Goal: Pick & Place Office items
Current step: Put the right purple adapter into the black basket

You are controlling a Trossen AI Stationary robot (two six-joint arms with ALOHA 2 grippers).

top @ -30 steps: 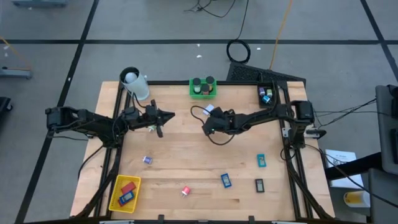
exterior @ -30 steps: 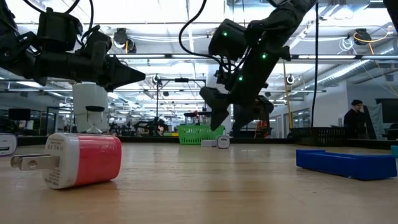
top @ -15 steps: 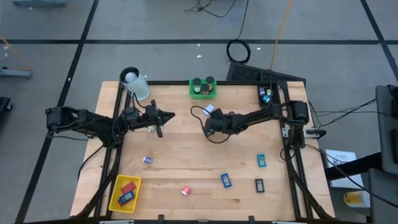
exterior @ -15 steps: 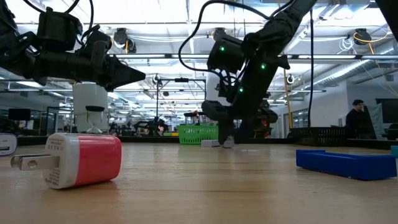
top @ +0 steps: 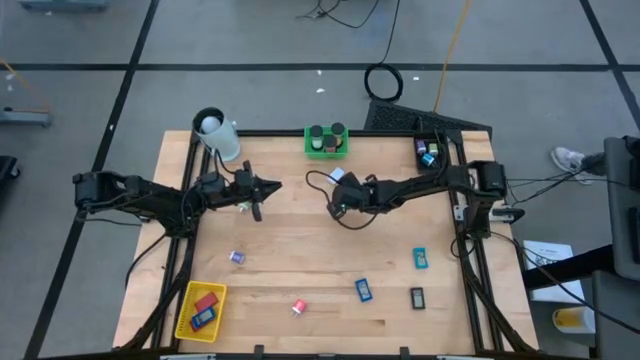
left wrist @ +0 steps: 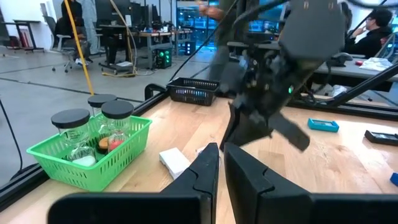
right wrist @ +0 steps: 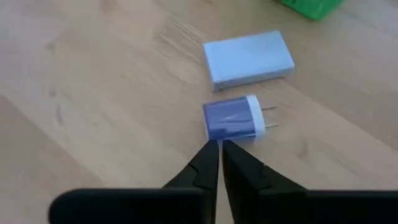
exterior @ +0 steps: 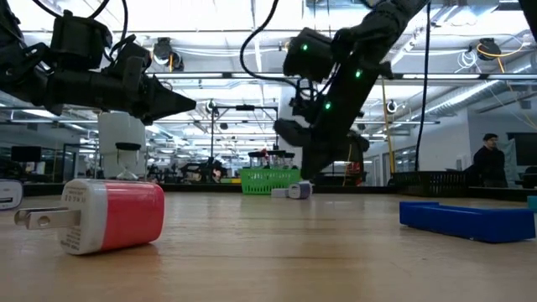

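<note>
Office items lie scattered over a pale wooden table (top: 300, 230) in a large workshop hall, where a person (exterior: 487, 164) stands beyond the far edge. A small blue plug adapter (right wrist: 234, 119) lies on the wood just past the right gripper (right wrist: 219, 155), with a white block (right wrist: 249, 59) beyond it. That gripper's fingers are pressed together and empty, their tips right at the adapter's near edge; the left gripper (left wrist: 219, 163) hangs pinched together and empty.

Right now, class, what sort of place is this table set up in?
Probably an open-plan lab or workshop: ceiling strip lights run far back, desks with monitors fill the room, and a person stands at a workstation.
</note>
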